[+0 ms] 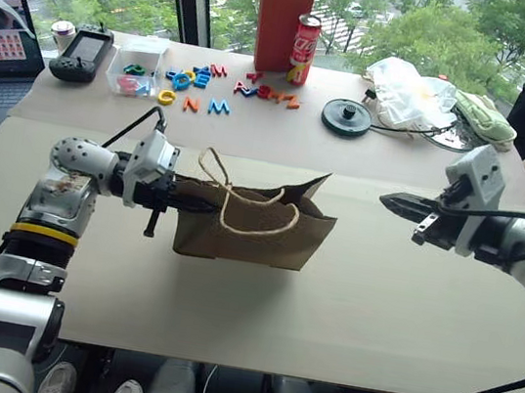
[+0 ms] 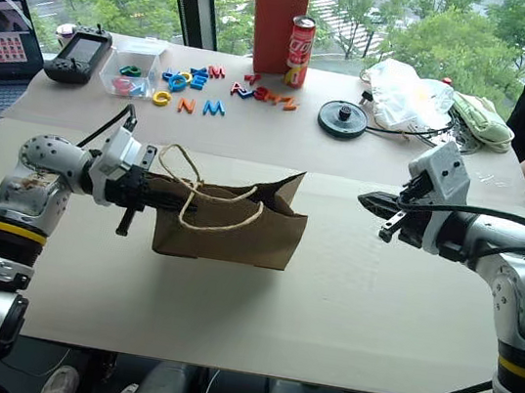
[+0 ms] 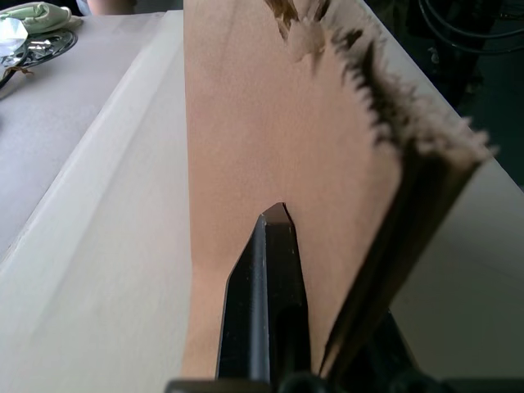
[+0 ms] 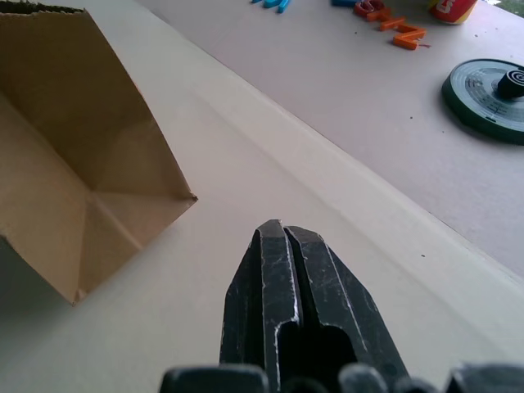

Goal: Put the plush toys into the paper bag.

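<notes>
The left gripper (image 1: 204, 204) pinches the wall of the paper bag (image 1: 256, 225), holding it upright, seemingly raised just above the table (image 1: 374, 312). To its right, the right gripper (image 1: 392, 203) hangs apart, jaws pressed together on nothing. Neither of the 2 plush toys lies loose, so they are probably inside; I cannot confirm it.

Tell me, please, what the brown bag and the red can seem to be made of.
The paper bag looks like matte brown kraft paper: its folds are creased and the top edge is serrated; its handles look like thin cord. The red can appears to be glossy printed metal, with a silver rim on top.
</notes>
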